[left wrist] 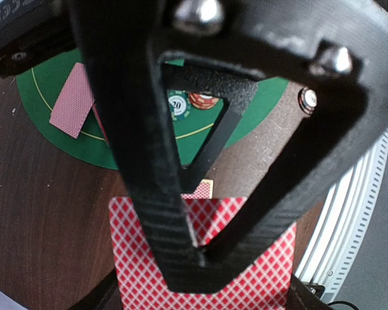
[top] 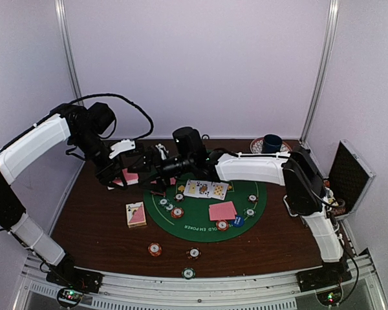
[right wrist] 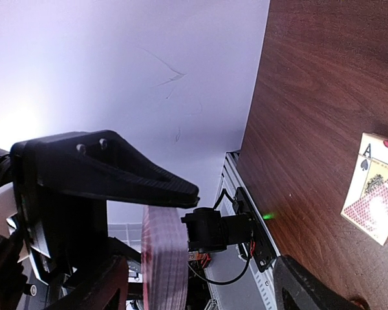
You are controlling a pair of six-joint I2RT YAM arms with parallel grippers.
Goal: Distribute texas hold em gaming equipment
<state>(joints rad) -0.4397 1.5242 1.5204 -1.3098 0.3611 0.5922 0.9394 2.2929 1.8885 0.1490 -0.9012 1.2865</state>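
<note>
Pink-backed cards point(left wrist: 132, 258) between the left jaws

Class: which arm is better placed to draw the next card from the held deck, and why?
Right. The right gripper stands open around the edge of the card deck. The left gripper is shut on that deck and can only hold it.

Locate the stack of pink-backed cards point(left wrist: 139, 258) clamped in the left gripper point(left wrist: 195, 258), held off the tabletop point(top: 97, 226) at its far left. A second deck point(top: 136, 214) lies flat just left of the green mat point(top: 181, 226). The mat carries these items:
- a row of face-up cards point(top: 205, 188)
- face-down cards point(top: 222, 210)
- striped-edge chips point(top: 177, 212)
- a blue disc point(top: 238, 221)

Three further chips point(top: 155, 248) lie in front of the mat.
</note>
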